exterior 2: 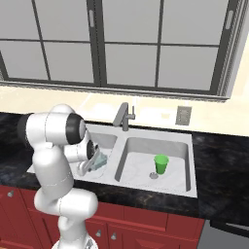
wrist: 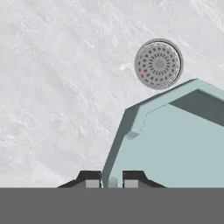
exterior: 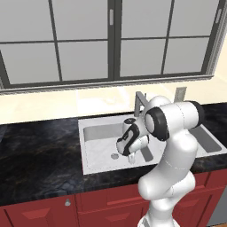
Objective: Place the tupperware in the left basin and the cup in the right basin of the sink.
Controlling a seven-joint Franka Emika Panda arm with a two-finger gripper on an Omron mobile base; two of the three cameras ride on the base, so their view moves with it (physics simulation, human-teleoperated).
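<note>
My gripper (wrist: 112,177) is shut on the wall of the tupperware (wrist: 175,140), a pale blue translucent container. It hangs tilted just above the marbled floor of the left basin (wrist: 57,87), close to the round drain (wrist: 158,64). From the right base view, the tupperware (exterior 2: 98,160) sits at the gripper (exterior 2: 90,165) inside the left basin (exterior 2: 108,141). The green cup (exterior 2: 161,164) stands upright in the right basin (exterior 2: 146,151), beside its drain. In the left base view the gripper (exterior: 130,156) reaches down into the left basin (exterior: 99,142) of the sink (exterior: 82,146).
The grey boxy faucet (exterior 2: 123,115) rises behind the divider. Black stone counter (exterior: 40,155) runs on both sides of the sink, over red cabinets (exterior 2: 146,223). A wall outlet (exterior 2: 183,115) and a large window (exterior 2: 126,44) lie behind.
</note>
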